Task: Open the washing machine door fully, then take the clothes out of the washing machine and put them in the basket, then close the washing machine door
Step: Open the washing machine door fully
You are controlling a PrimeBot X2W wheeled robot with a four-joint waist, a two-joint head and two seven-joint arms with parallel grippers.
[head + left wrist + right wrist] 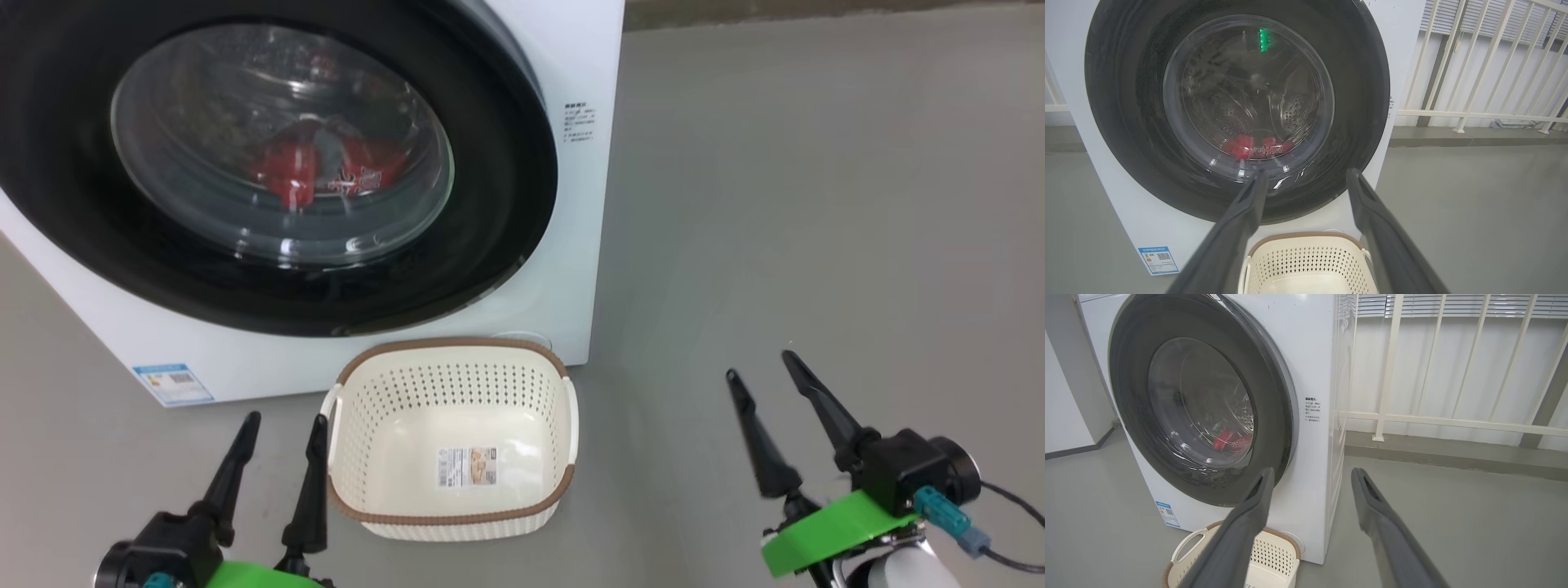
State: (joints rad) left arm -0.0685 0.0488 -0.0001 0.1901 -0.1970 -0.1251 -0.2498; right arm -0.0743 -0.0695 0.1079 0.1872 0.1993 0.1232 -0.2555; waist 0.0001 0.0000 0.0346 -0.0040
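Head looks down from above; wrists low, facing forward; all share washing machine door (506, 180), basket (449, 376).

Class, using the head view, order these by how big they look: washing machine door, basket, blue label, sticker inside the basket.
1. washing machine door, largest though cropped.
2. basket.
3. blue label and sticker look close in size; the sticker sits nearer the camera, so I leave them unranked.

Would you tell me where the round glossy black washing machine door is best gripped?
Probably the glossy black round door by its right rim, coming from the right with the open right gripper: that edge seems to stand off the white washing machine, leaving a lip, while the bulging glass offers no hold.
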